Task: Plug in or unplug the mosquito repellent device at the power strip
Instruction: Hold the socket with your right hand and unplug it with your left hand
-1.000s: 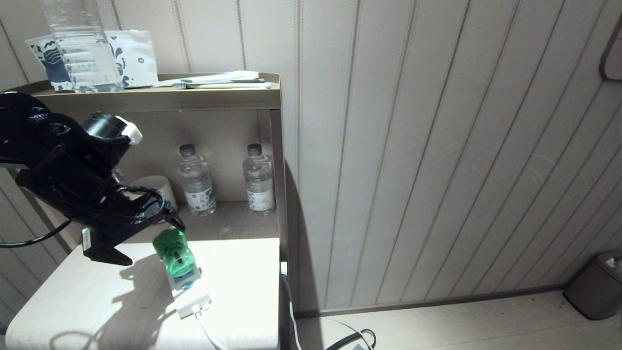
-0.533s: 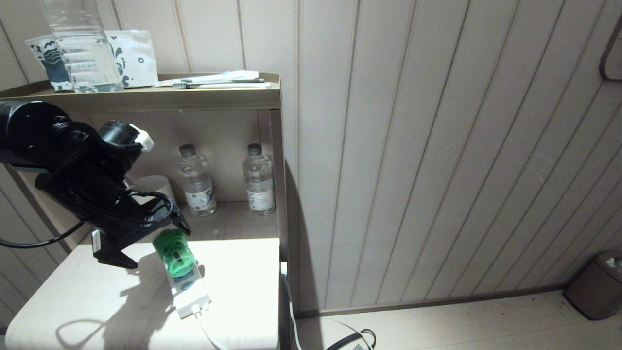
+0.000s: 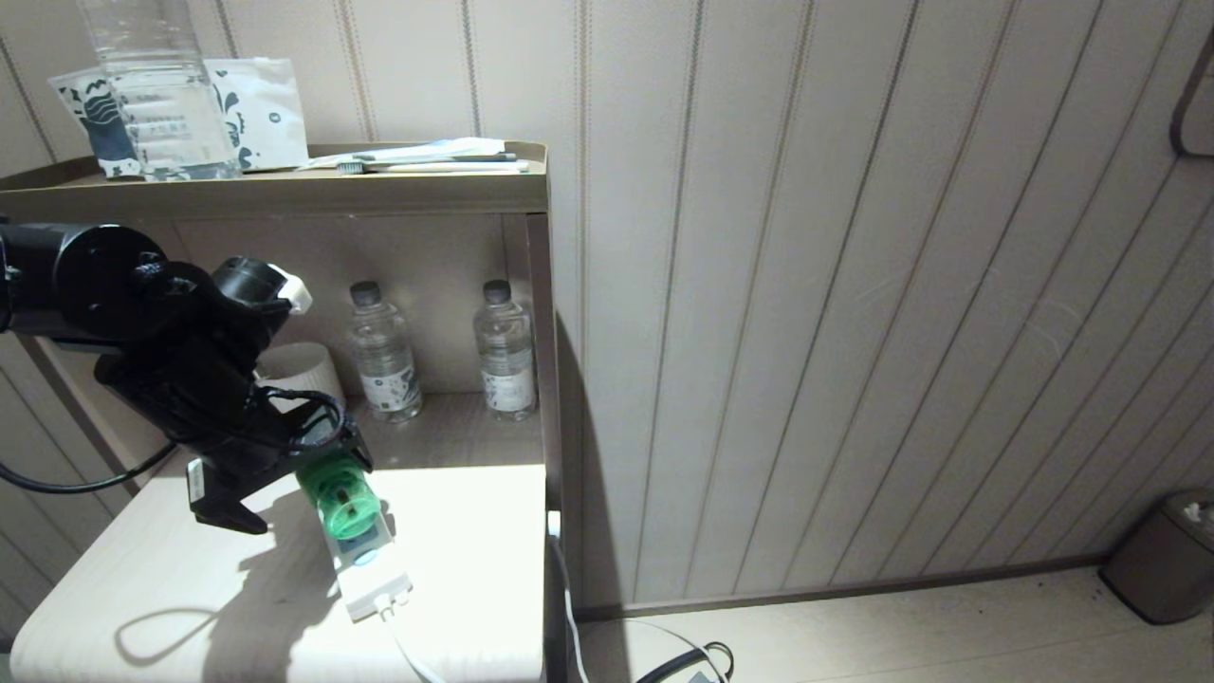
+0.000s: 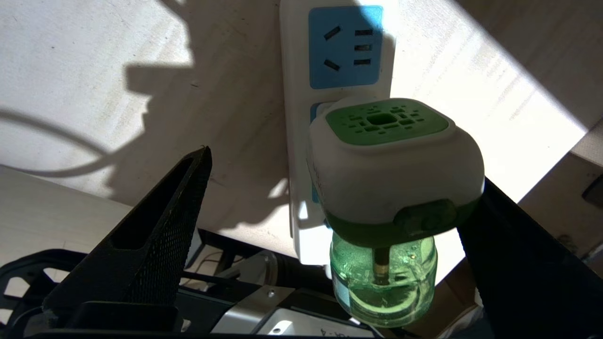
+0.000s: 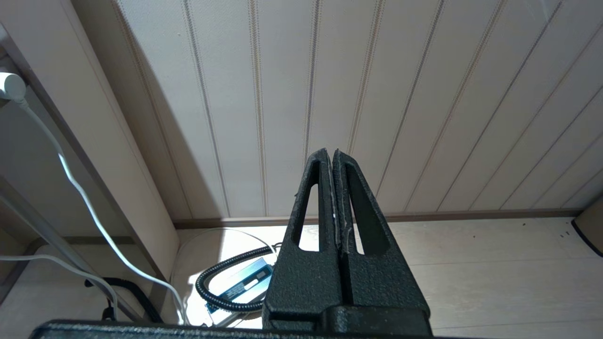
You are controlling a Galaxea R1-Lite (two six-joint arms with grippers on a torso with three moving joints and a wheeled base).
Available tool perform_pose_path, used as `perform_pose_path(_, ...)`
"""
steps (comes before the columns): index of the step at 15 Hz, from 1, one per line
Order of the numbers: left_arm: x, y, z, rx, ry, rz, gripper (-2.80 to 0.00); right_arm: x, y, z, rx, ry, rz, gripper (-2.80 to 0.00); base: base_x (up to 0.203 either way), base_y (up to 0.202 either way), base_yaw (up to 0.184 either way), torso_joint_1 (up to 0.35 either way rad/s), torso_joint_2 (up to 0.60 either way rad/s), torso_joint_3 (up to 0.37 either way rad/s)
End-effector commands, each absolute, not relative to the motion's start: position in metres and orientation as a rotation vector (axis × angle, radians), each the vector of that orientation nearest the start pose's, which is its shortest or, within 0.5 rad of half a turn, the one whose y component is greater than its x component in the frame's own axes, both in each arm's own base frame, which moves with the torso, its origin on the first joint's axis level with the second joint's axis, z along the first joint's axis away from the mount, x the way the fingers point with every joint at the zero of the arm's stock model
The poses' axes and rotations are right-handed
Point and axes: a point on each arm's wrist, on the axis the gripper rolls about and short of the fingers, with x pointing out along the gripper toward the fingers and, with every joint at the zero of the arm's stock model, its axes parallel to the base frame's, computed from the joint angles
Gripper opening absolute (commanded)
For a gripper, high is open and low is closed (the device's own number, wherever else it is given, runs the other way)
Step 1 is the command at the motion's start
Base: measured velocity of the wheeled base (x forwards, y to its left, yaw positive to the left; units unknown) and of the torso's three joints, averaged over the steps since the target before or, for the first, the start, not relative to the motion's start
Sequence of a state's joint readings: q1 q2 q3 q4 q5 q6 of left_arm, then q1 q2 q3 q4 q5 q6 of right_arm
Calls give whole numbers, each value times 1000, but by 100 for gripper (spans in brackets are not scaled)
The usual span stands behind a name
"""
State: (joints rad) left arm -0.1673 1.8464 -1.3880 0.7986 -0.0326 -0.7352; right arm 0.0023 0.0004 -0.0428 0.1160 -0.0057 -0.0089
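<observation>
- Head view: the mosquito repellent device (image 3: 340, 495) sits plugged into the power strip (image 3: 365, 560), which lies on the pale counter (image 3: 142, 588) in a patch of sunlight, its white cord running off the front edge. The device is seated in a socket at the strip's far end, so the step in hand looks like unplugging, and that step is not yet done. The left hand (image 3: 285, 474) hangs over the device with its fingers spread wide, one black finger low beside the device, the other close above it; nothing is gripped. Behind, two small water bottles (image 3: 384, 351) and a pale mug (image 3: 299, 372) stand in the shelf recess.
- Left wrist view: the device (image 4: 391, 188) stands between the two spread fingers (image 4: 155, 240), near the far one; whether that finger touches its shell I cannot tell. The near finger is well apart from it. The device shows a rounded white head with a bright green vented top, a green collar and a round translucent green bottle with a wick inside. One free blue socket panel of the strip (image 4: 294, 94) lies beyond it. What is left, by my judgement: close on the head, then pull straight out.
- Right wrist view: the right hand (image 5: 335, 162) is parked facing the wall and floor, its fingers pressed together on nothing.
</observation>
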Motion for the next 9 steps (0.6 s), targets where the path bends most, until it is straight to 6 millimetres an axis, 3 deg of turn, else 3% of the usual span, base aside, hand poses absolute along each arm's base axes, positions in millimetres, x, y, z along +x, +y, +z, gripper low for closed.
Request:
perform_pose_path(1,298,-47,179,-551,1264,310,0,-26,0,75,-10,74,-3,-280,0,0,0,0,0,0)
perform_pose_path(6,299,-43,178,-536,1258,301,0,-26,0,75,-10,74,-4,-280,0,0,0,0,0,0)
perform_pose_path(9,301,-55,179,-522,1265,269,0,-26,0,75,-10,74,-3,-280,0,0,0,0,0,0)
